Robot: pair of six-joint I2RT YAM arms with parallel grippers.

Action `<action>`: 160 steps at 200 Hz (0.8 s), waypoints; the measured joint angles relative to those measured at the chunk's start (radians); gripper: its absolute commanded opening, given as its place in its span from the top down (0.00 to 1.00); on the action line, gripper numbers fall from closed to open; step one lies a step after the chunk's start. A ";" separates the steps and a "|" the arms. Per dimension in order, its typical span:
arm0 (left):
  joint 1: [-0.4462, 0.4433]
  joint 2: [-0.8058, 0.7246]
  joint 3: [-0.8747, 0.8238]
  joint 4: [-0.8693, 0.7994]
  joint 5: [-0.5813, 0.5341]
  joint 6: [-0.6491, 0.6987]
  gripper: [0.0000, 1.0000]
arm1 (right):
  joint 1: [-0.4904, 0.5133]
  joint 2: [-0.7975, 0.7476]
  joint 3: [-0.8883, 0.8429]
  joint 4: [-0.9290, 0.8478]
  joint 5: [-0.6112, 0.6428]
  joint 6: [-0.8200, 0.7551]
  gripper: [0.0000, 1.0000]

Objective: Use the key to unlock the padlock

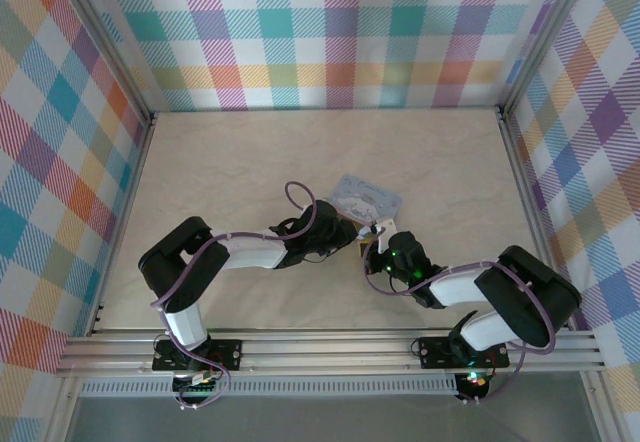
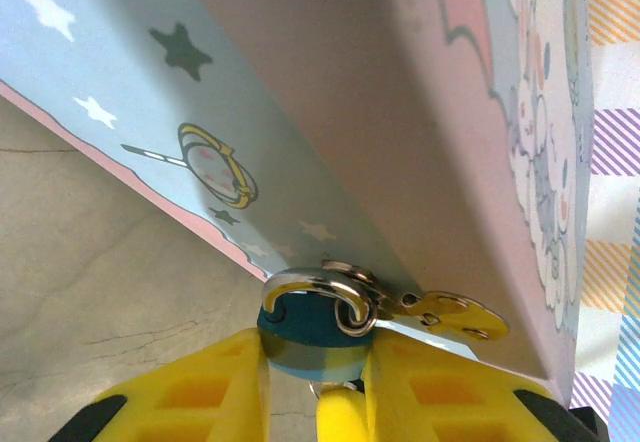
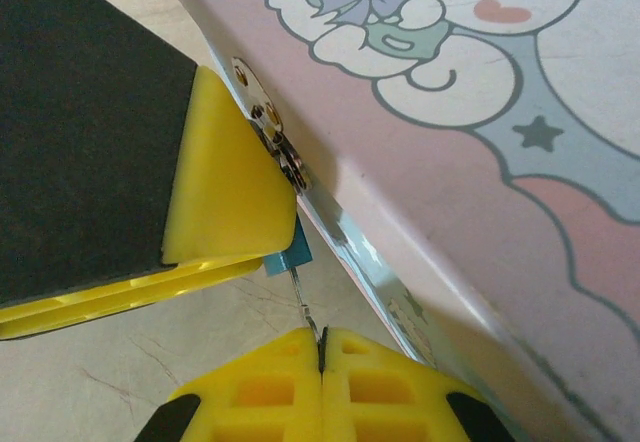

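You are working inside a booth of bright plaid walls, over a pale, stone-patterned table that is giving both arms plenty of room. The pale blue tin is sitting near the middle. The padlock is hanging by its silver shackle from the tin's gold hasp, on the side facing the arms.

The left gripper is pinching the lock's teal body between its yellow fingers, with the jaws partly closed around it. The right gripper is clamping fully on the key, whose thin blade is pointing up toward the lock. You cannot tell whether the tip is sitting in the keyhole.

The lock is looking small, hard, light and smooth-sided, so it is likely wanting to pivot on its shackle. Holding the body by its flat faces seems right. The key is looking thin, stiff and slippery, so it is probably liable to twist between the pads, and taking it squarely by the head should be helping. The tin is probably light and may be sliding if you push.
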 measured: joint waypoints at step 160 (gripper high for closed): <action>0.000 0.000 0.012 -0.008 -0.004 0.000 0.73 | -0.005 0.009 0.000 0.016 0.008 0.002 1.00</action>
